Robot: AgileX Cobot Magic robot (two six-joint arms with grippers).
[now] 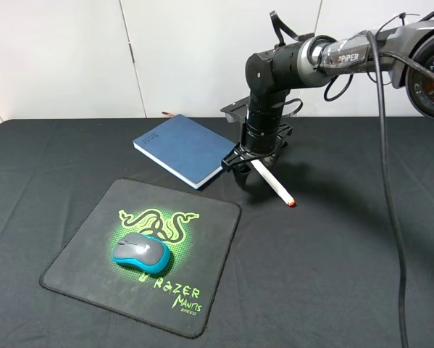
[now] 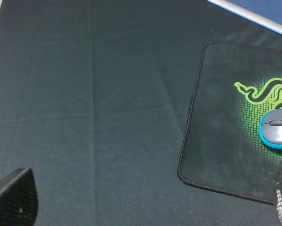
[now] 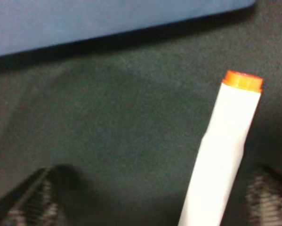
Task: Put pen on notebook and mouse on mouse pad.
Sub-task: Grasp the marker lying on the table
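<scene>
The white pen (image 1: pixel 273 185) with its orange-red tip lies on the black cloth just right of the blue notebook (image 1: pixel 184 148). My right gripper (image 1: pixel 254 176) stands over the pen's back end. In the right wrist view its fingers are wide apart, the pen (image 3: pixel 225 155) is between them nearer one finger, and the notebook's edge (image 3: pixel 108 19) is beyond; the right gripper (image 3: pixel 150 203) is open. The grey and teal mouse (image 1: pixel 140 252) sits on the logo of the black mouse pad (image 1: pixel 209 239). My left gripper (image 2: pixel 148 207) is open over bare cloth beside the mouse pad (image 2: pixel 216 141) and mouse (image 2: pixel 277 129).
A black cloth (image 1: pixel 347 275) covers the whole table. The right arm (image 1: pixel 332 54) with its cable reaches in from the upper right. A white wall stands behind the table. The left arm does not show in the high view.
</scene>
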